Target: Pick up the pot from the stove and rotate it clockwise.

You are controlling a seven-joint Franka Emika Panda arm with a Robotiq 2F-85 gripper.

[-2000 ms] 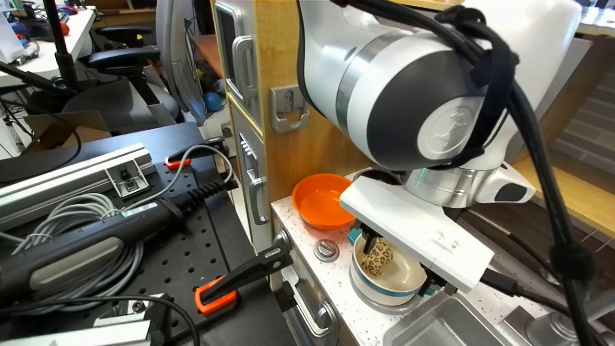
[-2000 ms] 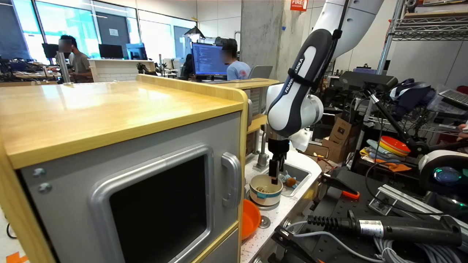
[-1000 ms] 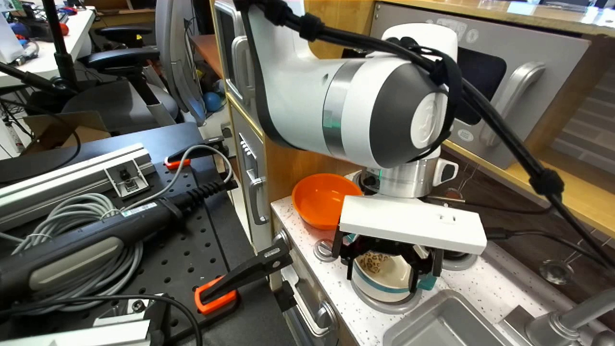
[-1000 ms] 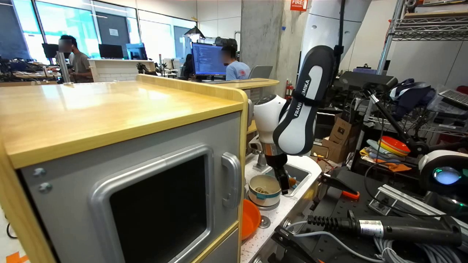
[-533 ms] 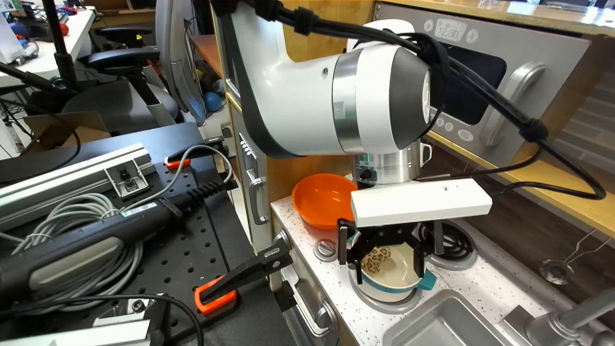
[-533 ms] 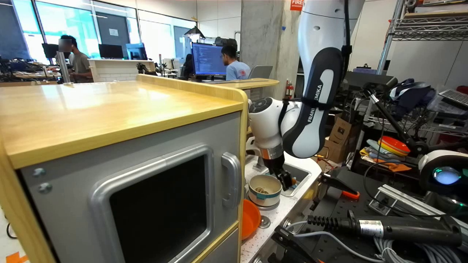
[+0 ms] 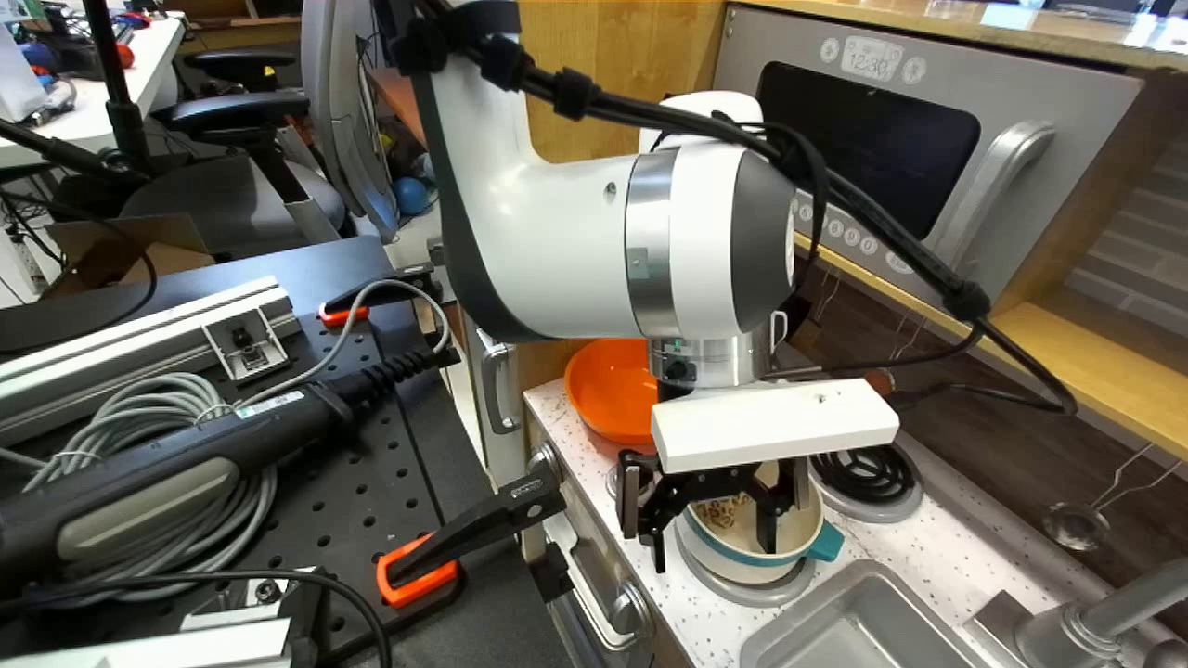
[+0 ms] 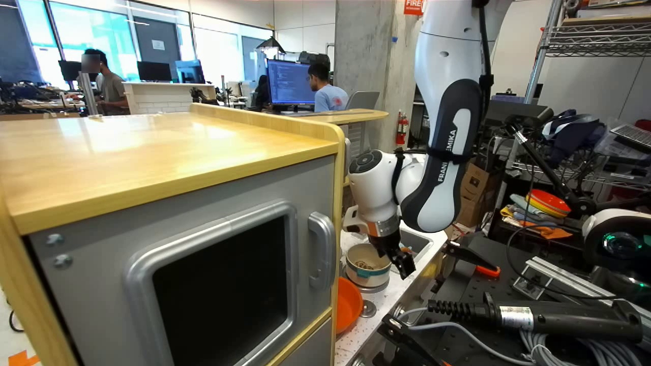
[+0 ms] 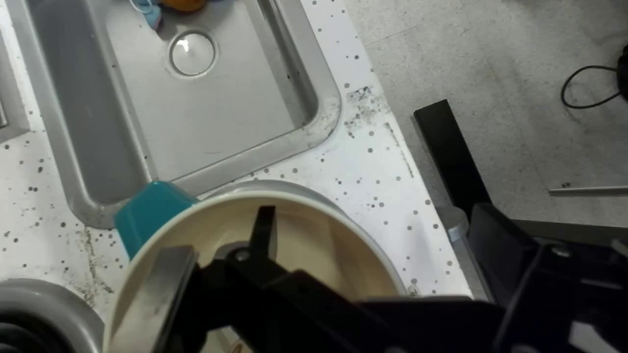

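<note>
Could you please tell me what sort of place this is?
Most likely a robotics lab: there is a robot arm, a perforated black workbench and, in the background, a large monitor.

White, dark-flecked stove top (image 7: 970, 533) spread beneath the gripper (image 7: 713, 557)
Partly below the gripper, the pot (image 7: 742, 568) stands upright on a silver-ringed burner (image 7: 742, 596). Beyond the gripper, in an exterior view, a black coil burner (image 7: 863, 475) is set into the surface. To one side of the gripper stands the orange bowl (image 7: 605, 390), with a round knob (image 8: 367, 308) near it; to the opposite side lie the inset metal sink (image 9: 245, 161) and, farther off, the faucet (image 7: 1067, 635).
</note>
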